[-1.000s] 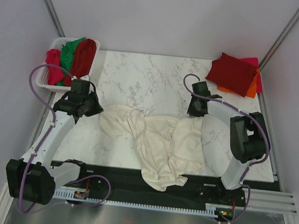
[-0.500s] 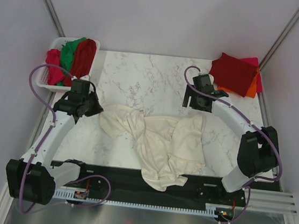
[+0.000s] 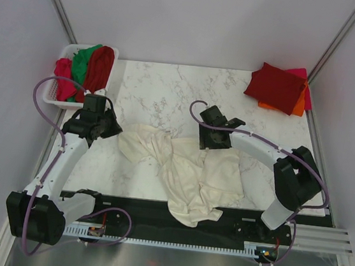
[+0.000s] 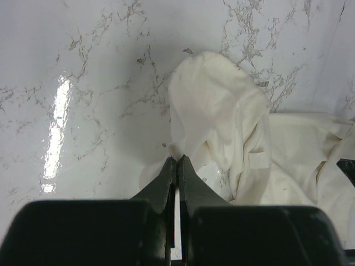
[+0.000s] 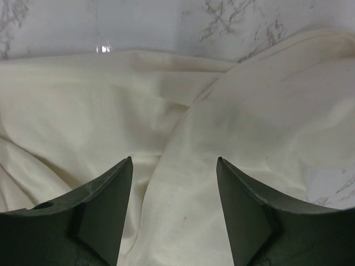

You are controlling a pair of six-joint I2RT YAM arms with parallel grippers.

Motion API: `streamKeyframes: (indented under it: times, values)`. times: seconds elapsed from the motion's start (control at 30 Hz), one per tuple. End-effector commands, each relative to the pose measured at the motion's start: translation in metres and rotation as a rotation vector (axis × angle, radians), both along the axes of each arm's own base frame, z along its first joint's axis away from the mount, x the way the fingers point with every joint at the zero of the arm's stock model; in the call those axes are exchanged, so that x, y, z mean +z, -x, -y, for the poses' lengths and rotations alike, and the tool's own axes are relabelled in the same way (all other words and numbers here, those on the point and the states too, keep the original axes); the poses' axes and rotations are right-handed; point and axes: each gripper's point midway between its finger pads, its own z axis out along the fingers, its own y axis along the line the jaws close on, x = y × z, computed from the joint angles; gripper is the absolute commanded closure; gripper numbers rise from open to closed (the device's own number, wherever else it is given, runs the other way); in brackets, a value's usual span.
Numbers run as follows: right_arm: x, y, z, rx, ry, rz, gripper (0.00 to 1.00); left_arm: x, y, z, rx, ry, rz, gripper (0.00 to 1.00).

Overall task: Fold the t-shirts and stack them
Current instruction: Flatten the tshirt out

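Now left gripper (image 4: 177, 159) pinches the cream t-shirt (image 4: 222, 111) edge, jaws together; right gripper (image 5: 175, 160) gapes wide above it, empty

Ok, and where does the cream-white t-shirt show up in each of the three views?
Top external: the cream-white t-shirt lies crumpled across the near middle of the table, between the two arms.
Left wrist: the shirt fills the centre and right, reaching the tips of the left gripper.
Right wrist: the shirt covers nearly the whole picture, beneath the right gripper.
Shared landmark: the marbled tabletop, bare beside the shirt in every view.
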Motion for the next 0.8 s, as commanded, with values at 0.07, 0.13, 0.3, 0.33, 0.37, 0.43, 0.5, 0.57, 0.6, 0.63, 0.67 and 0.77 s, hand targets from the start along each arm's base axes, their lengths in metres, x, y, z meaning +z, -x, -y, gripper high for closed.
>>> streamKeyframes:
  times: [0.07,0.13,0.3,0.33,0.37,0.43,0.5,0.57,0.6,0.63,0.67,0.77]
  values:
    - [-0.028,0.011,0.008,-0.014,0.061,-0.043,0.33,0.009,-0.002,-0.003,-0.014,-0.018,0.040,0.98]
    - [-0.034,0.008,0.006,-0.010,0.068,-0.049,0.35,0.009,-0.002,-0.003,-0.016,-0.016,0.039,0.98]
    - [-0.042,0.003,0.006,-0.011,0.091,-0.051,0.53,0.010,-0.002,-0.004,-0.007,-0.022,0.047,0.98]
    - [-0.043,0.004,0.008,-0.009,0.100,-0.053,0.58,0.010,-0.001,-0.005,-0.006,-0.023,0.047,0.98]
    - [-0.043,0.004,0.009,-0.012,0.104,-0.052,0.65,0.010,-0.001,-0.005,-0.006,-0.023,0.047,0.98]
    - [-0.043,0.004,0.010,-0.009,0.109,-0.051,0.76,0.010,-0.002,-0.005,-0.004,-0.023,0.048,0.98]
    - [-0.043,0.005,0.010,-0.003,0.110,-0.053,0.90,0.010,-0.001,-0.005,-0.006,-0.026,0.046,0.98]
    - [-0.037,0.004,0.015,-0.011,0.131,-0.044,1.00,0.010,-0.002,-0.005,-0.004,-0.026,0.045,0.98]
    - [-0.029,0.002,0.017,-0.013,0.139,-0.030,1.00,0.010,-0.002,-0.006,-0.002,-0.028,0.047,0.98]
    - [-0.016,-0.002,0.024,-0.019,0.175,-0.008,1.00,0.010,-0.002,-0.007,0.002,-0.032,0.046,0.98]
    - [-0.005,-0.006,0.028,-0.026,0.195,0.012,1.00,0.010,-0.002,-0.007,0.002,-0.032,0.047,0.98]
    - [0.047,-0.018,0.053,-0.071,0.249,0.102,1.00,0.015,-0.001,-0.007,0.002,-0.030,0.066,0.98]
